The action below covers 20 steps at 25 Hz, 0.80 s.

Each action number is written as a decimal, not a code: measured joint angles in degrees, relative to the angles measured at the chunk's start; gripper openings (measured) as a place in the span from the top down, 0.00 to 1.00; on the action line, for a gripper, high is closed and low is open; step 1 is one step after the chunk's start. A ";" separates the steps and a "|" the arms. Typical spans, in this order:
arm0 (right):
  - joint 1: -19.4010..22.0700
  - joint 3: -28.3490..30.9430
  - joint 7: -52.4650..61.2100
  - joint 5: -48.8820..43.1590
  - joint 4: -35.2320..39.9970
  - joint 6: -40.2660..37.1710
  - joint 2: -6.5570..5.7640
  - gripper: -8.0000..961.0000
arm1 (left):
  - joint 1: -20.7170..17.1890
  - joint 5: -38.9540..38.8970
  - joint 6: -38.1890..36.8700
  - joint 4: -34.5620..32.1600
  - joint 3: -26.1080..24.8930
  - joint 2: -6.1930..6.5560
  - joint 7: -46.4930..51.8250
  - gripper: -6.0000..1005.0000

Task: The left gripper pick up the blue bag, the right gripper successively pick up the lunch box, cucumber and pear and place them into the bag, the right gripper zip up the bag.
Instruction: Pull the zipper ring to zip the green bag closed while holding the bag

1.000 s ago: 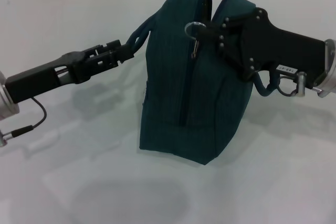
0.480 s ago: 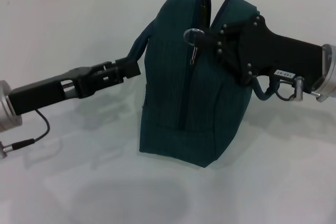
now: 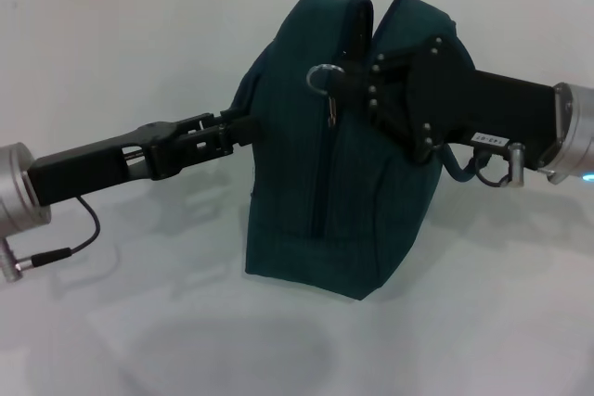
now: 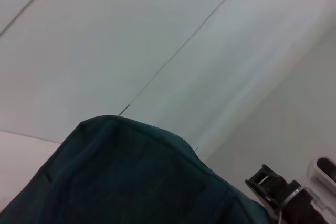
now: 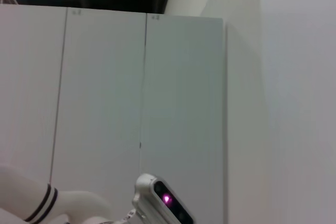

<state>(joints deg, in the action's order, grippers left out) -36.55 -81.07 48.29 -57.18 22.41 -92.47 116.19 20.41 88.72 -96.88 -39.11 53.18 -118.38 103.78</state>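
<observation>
We are at the zipping step: the blue bag (image 3: 325, 173) stands upright on the tabletop (image 3: 139, 53). Our right claw (image 3: 357, 90) pinches the ring zipper pull (image 3: 324, 75); our left claw (image 3: 243, 125) is part open at the bag's side. Next, draw the pull along the seam.

left gripper (image 3: 237, 127): slim black claw, silver-grey cylindrical wrist behind it, thin black cable looping below | right gripper (image 3: 348, 90): broad black claw, small bolts along its edges, white label and silver wrist behind
</observation>
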 joint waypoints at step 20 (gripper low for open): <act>0.21 -5.05 0.11 4.13 1.03 1.24 0.00 0.98 | 0.55 3.46 0.72 -0.21 -0.36 -0.73 -2.39 0.56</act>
<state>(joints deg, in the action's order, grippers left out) -36.35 -86.13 48.39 -53.06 23.44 -91.23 116.19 20.96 92.18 -96.16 -39.32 52.81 -119.10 101.39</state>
